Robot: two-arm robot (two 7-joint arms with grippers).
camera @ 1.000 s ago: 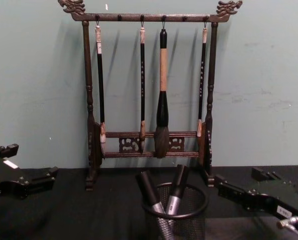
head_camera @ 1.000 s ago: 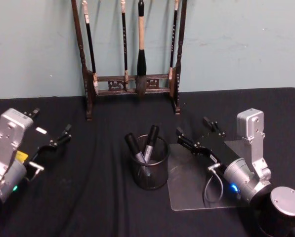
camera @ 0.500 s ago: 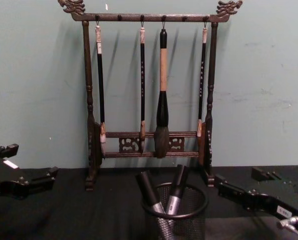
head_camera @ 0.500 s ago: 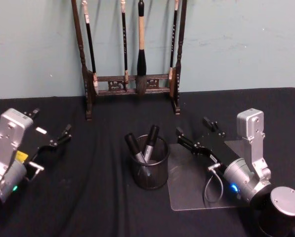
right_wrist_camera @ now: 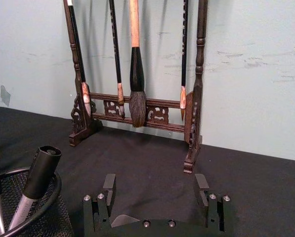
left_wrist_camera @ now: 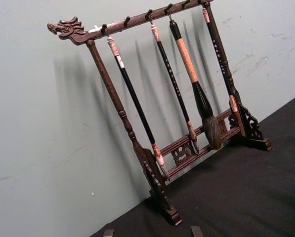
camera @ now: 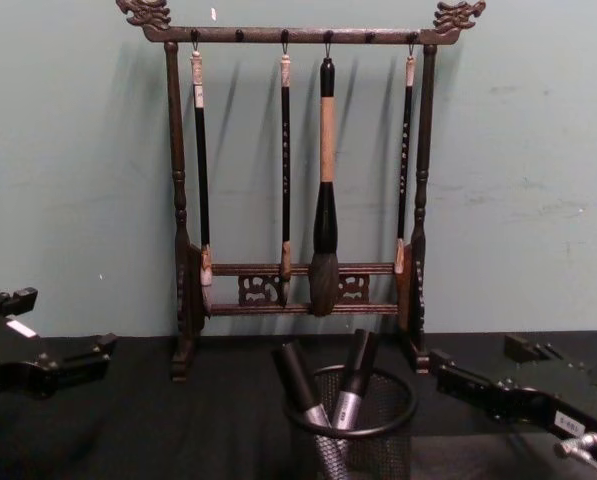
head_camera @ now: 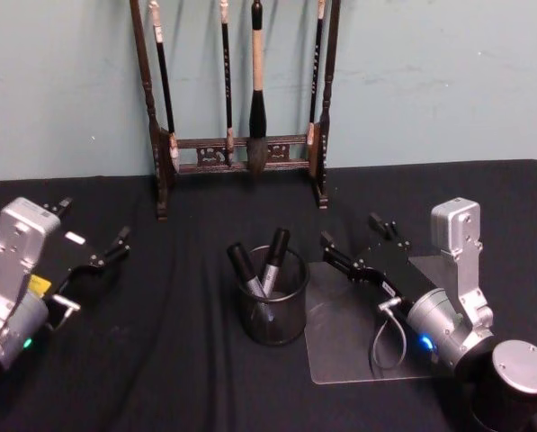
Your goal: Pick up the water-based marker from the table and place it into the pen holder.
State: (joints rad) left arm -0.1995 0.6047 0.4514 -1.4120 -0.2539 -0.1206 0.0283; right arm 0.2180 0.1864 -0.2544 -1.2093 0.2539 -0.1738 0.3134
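The black wire-mesh pen holder [head_camera: 269, 317] stands on the black table [head_camera: 160, 360], between my two arms. Two water-based markers [head_camera: 270, 258] with black caps and grey barrels lean inside it, caps up; the chest view shows them too [camera: 350, 385]. My right gripper [head_camera: 351, 232] hovers open and empty just right of the holder, over the grey mat. Its wrist view has the holder's rim [right_wrist_camera: 52, 195] and both markers [right_wrist_camera: 37, 178] beside the spread fingers [right_wrist_camera: 108, 186]. My left gripper [head_camera: 93, 225] is open and empty well to the left of the holder.
A tall dark wooden rack [head_camera: 239, 151] hung with calligraphy brushes stands at the back of the table against the green wall. A grey mat [head_camera: 344, 346] lies right of the holder, under my right arm.
The right gripper has not moved in the chest view. The holder, the markers and the left arm have not moved.
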